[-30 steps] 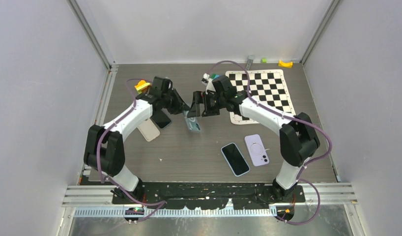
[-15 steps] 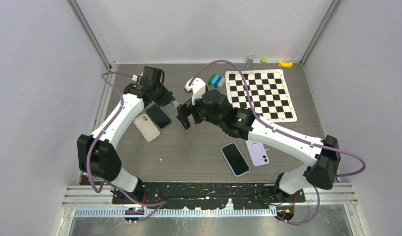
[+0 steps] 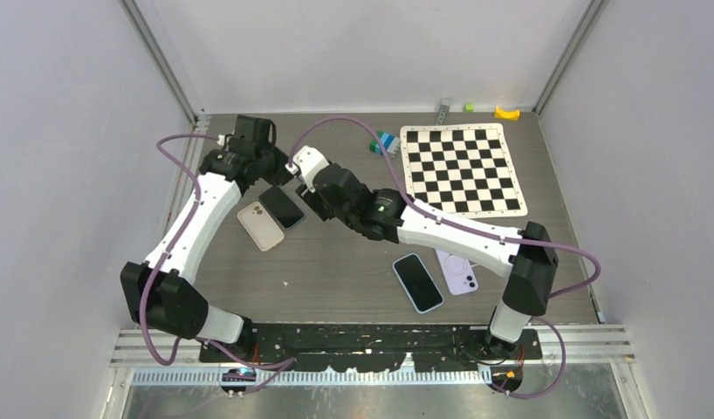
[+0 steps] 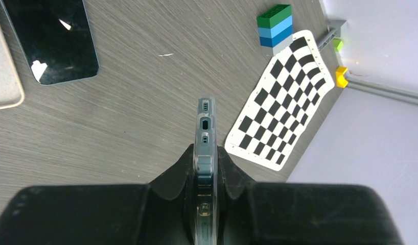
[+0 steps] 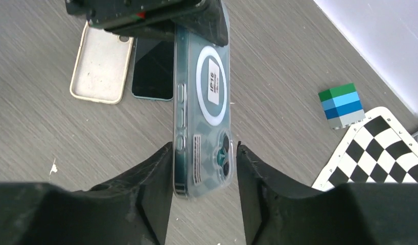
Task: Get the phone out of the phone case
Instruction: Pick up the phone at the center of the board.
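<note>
- Phone case [image 5: 204, 127]: clear, smooth, glossy plastic.
- Table [image 5: 53, 132]: grey wood-grain surface, matt.
- Beige case [image 5: 100, 64]: matt, smooth-looking.
- Spare phone [image 4: 51, 35]: glossy black glass.

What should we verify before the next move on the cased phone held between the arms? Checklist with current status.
1. Left gripper shut on the teal phone in a clear plastic case: ok, clamped across its flat faces.
2. Right gripper straddles the camera end: ok, one finger facing each flat face.
3. Right gripper firmly gripping: not yet, its fingers are still closing.
4. Phone seated in its case: ok, not yet out.
5. Height above the grey wood-grain table: ok, well clear.
6. Beige empty case and dark bare phone lie flat, out of the grip: ok.
</note>
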Robot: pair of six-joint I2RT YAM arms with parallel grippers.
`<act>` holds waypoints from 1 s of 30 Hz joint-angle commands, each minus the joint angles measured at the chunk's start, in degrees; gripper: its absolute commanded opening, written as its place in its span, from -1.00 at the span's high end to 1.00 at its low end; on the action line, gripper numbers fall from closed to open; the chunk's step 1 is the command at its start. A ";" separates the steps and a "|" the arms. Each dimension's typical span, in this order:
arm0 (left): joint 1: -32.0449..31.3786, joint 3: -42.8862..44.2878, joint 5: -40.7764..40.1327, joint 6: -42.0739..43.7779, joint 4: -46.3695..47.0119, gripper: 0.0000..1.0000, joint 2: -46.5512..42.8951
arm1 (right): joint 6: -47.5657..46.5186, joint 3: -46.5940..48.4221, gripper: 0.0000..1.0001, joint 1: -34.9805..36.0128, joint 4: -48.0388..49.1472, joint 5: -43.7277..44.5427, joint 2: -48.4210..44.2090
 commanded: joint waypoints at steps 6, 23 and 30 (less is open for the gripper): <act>2.40 -2.86 5.55 -2.85 4.95 0.90 -3.99 | 0.78 6.68 0.69 0.25 -2.43 3.28 3.76; 8.40 -5.04 5.15 13.17 10.92 -0.99 -10.12 | 16.83 2.81 0.99 -7.64 -1.41 -8.65 -2.40; 8.67 -5.48 22.34 22.17 24.35 -0.99 -11.04 | 40.38 -7.24 0.99 -23.31 12.71 -38.04 -11.42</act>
